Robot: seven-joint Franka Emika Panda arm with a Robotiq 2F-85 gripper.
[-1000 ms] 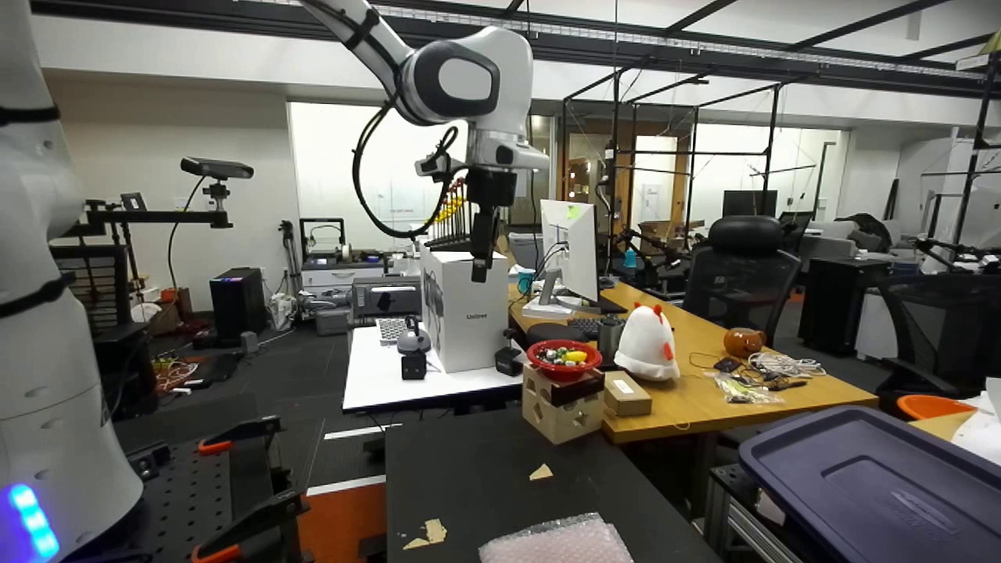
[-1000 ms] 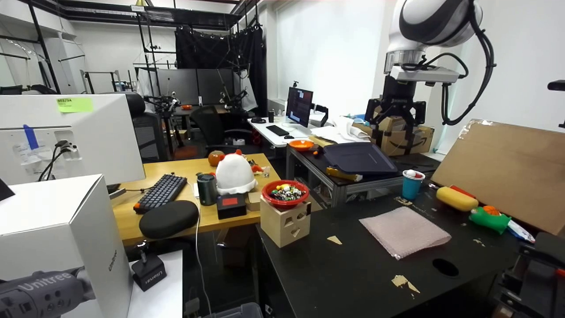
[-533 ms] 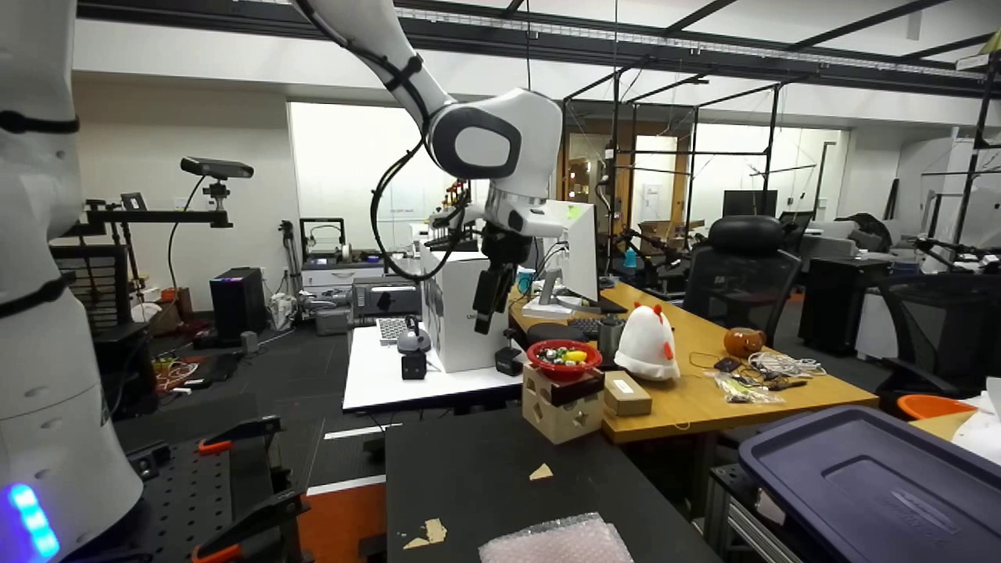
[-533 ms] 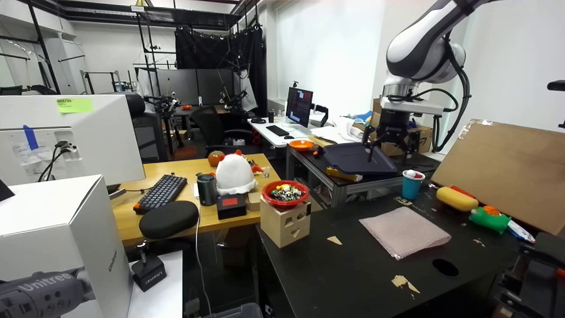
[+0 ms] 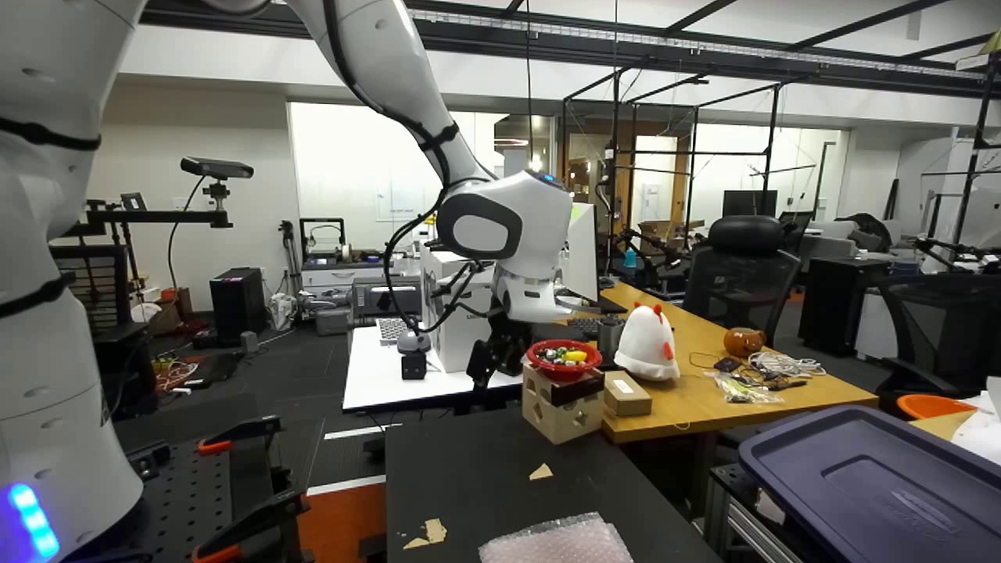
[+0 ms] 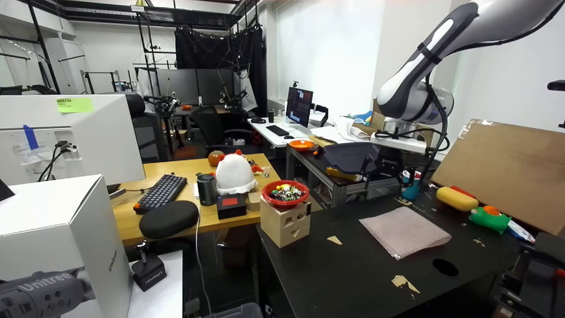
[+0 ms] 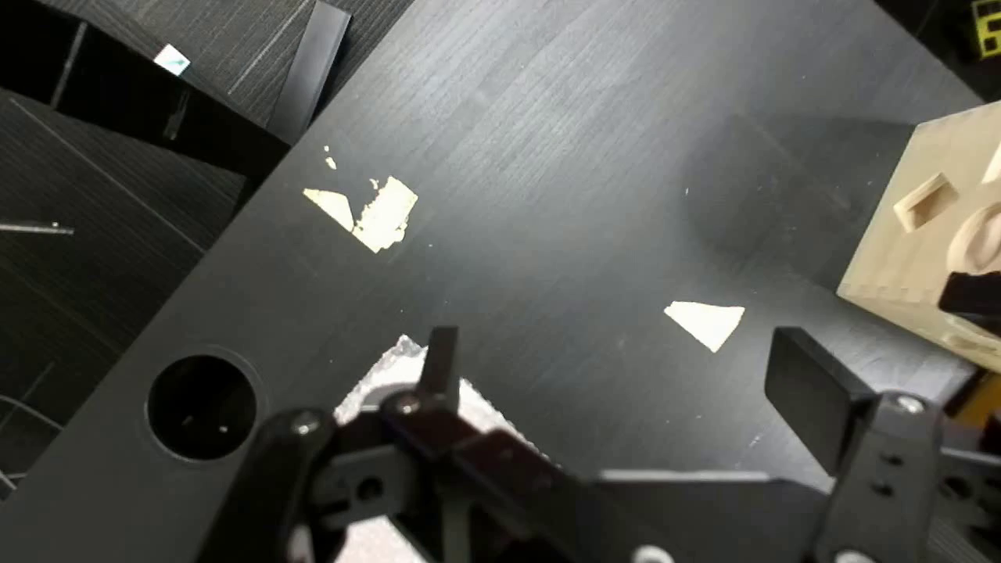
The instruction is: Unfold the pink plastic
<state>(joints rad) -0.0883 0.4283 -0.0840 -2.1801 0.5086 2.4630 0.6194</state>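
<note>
See a matte black tabletop (image 6: 353,278) in both exterior views, marked by ragged tan patches (image 6: 334,240) and pierced by a round dark hole (image 6: 446,267). Near one corner, find a pale wooden box with shaped cut-outs (image 6: 278,227), topped by a round red bowl (image 6: 286,205) of small multicoloured pieces (image 6: 287,192). Along the far side, in an exterior view, make out a blue cup (image 6: 410,193), a rounded yellow object (image 6: 457,198) and a lumpy green object (image 6: 489,220) (hard to name from here), before a tilted brown cardboard panel (image 6: 503,172). Beyond, look across a honey-coloured wooden desk (image 5: 688,403) bearing a white plush figure with red trim (image 5: 647,342), then a black mesh office chair (image 5: 739,274) and a hanging black curtain (image 6: 212,51). To one side, note a dark blue plastic lid (image 5: 868,481).

Spot the pale pink, bubble-textured plastic sheet (image 6: 405,232) lying flat on the tabletop, roughly four-sided, apart from the wooden box. Above, find the black two-fingered gripper (image 7: 626,383), fingers (image 7: 812,399) spread wide in the wrist view with tabletop between, gripping nothing. Hangs higher than the sheet and apart from it. In the wrist view, see the sheet below, partly hidden behind the finger at picture left.
</note>
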